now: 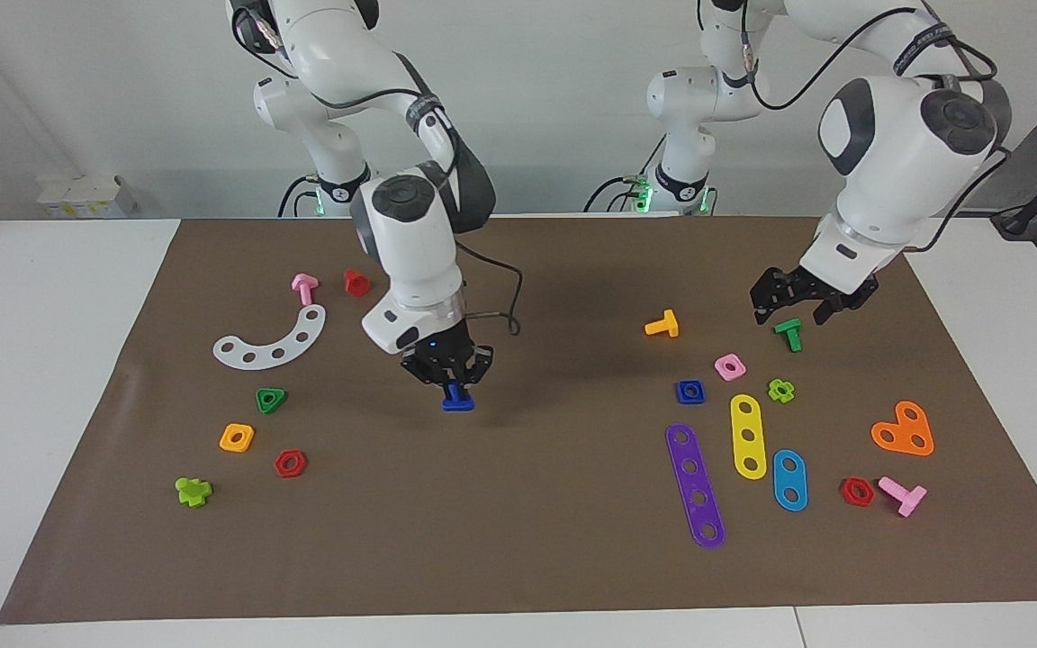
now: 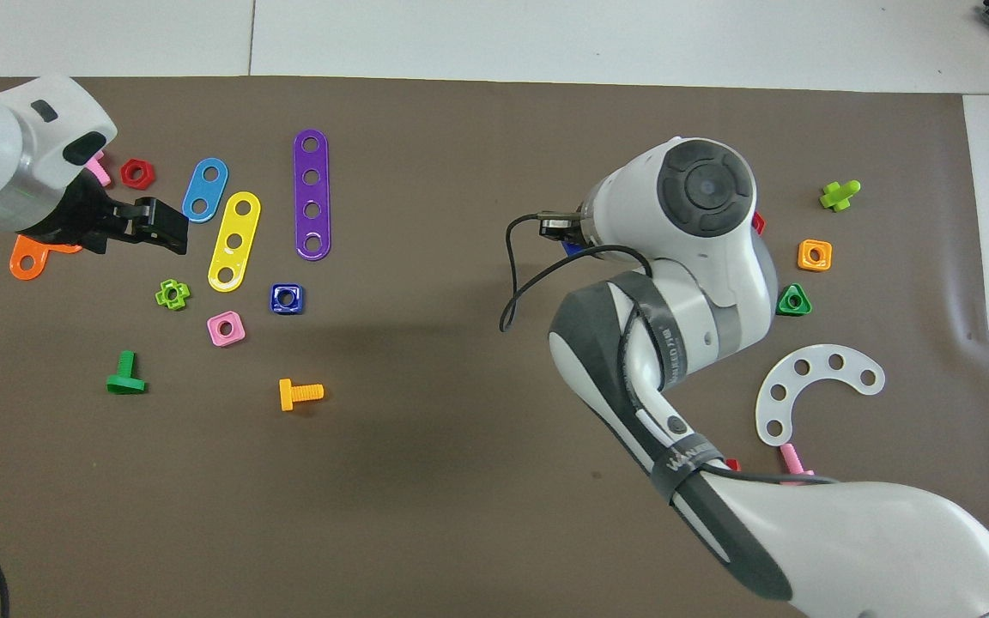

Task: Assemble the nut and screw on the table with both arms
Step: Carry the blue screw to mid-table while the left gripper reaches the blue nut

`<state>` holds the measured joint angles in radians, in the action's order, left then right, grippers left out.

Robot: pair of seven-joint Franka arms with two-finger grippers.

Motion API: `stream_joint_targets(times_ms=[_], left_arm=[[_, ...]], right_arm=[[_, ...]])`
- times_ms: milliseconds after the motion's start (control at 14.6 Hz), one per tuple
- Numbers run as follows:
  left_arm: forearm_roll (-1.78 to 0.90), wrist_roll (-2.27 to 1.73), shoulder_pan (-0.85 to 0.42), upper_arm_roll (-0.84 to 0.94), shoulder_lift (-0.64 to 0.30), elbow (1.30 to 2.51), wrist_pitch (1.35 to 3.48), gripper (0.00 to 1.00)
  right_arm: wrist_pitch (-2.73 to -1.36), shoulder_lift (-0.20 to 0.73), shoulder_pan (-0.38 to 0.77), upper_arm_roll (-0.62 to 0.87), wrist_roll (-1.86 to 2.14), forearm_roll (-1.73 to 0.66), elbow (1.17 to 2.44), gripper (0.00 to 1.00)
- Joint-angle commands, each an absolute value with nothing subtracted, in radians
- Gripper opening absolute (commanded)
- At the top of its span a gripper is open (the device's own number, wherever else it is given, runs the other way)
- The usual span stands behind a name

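The dark-blue screw hangs head-down in the air over the middle of the brown mat. My right gripper points straight down and is shut on its shaft. In the overhead view the right arm's wrist hides all but a sliver of the screw. The dark-blue square nut lies flat on the mat toward the left arm's end, beside a pink square nut; it also shows in the overhead view. My left gripper hangs open in the air over the mat.
An orange bolt, a green cross nut, purple, yellow and blue strips and an orange heart plate lie around the nut. A white curved strip, green triangular nut and orange square nut lie toward the right arm's end.
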<state>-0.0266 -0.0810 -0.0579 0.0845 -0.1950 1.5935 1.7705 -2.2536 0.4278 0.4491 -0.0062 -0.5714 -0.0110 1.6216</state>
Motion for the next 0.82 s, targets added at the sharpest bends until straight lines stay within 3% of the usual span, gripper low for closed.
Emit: stream_joint_targets(times_ms=[0,342,753], left_arm=[[-0.048,-0.138,-0.087,0.074,-0.179,1.716,1.905,0.92],[-0.048,-0.224,-0.138,0.074,-0.271,1.740,2.023,0.86],[-0.041,-0.270,-0.158,0.071,-0.356,1.830,2.193,0.79]], right_arm=[[-2.298,0.544,0.529,-0.011,-0.748,0.073,1.542,0.00],[-2.422,0.594,0.577,-0.008,-0.894,0.092,1.551,0.00],[-2.413,0.584,0.617,-0.008,-0.940,0.087,1.609,0.00]])
